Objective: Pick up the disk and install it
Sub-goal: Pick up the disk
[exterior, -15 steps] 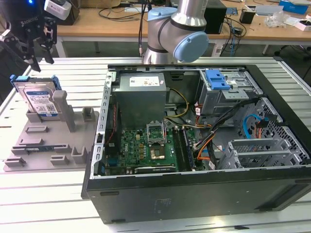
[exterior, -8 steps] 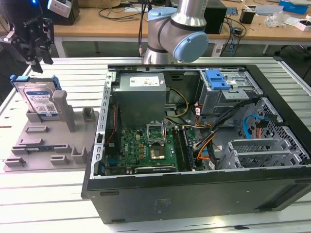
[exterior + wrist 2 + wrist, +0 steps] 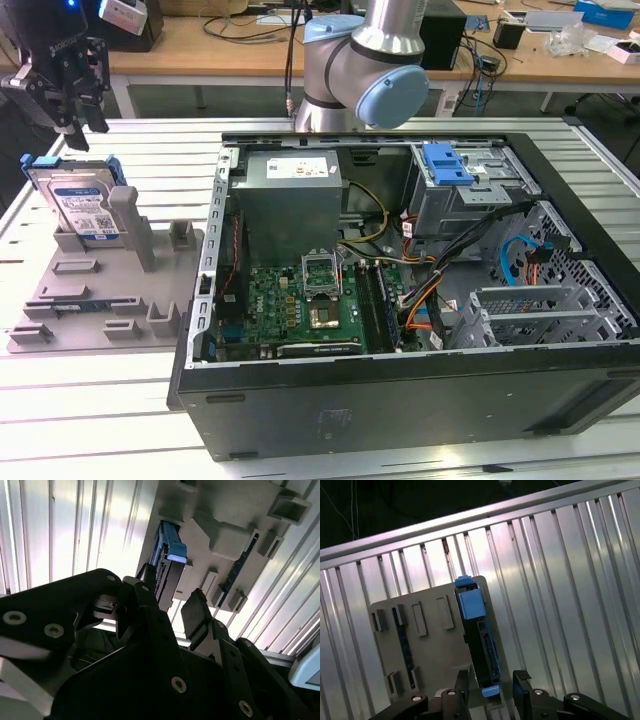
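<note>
Ribbed metal worktop [image 3: 120, 420], grey fixture [image 3: 90, 300] near its edge: my gripper [image 3: 82, 120] hangs above the upright disk [image 3: 85, 205], fingers [image 3: 522, 685] open. I'd square them across its broad faces before descending.

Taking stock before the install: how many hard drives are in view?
1. The disk stands upright in the grey holder at the exterior view's left, beneath the open gripper. The drive cage in the computer case may hide others.
</note>
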{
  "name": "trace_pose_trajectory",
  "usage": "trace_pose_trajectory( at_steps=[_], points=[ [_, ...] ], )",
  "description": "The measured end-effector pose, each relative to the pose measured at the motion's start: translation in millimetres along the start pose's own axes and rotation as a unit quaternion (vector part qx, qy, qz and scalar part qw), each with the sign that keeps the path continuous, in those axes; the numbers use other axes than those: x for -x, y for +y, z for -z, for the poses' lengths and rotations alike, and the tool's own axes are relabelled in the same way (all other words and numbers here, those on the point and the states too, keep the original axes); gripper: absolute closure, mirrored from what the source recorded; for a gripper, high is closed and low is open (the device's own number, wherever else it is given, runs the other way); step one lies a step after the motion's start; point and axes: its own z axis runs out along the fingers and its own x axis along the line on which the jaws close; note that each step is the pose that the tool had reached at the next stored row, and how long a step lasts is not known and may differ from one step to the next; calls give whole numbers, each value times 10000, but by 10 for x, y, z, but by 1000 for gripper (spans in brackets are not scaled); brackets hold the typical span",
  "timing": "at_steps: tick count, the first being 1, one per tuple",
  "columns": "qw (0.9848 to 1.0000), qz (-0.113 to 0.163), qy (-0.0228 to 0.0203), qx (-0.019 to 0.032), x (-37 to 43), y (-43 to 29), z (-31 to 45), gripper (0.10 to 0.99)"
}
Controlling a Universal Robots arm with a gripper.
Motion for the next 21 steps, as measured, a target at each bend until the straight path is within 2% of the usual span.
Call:
trace_pose_trajectory(
  at_steps=[3, 6, 11, 13, 21],
  points=[
    [9997, 264, 10, -9, 44, 22, 0, 604],
    [9994, 352, 13, -13, 84, 51, -4, 604],
    [9993, 361, 14, -15, 82, 70, -6, 604],
    [9991, 417, 15, -16, 67, 136, -9, 604],
    [9984, 573, 20, -22, 34, 282, -29, 604]
  ],
)
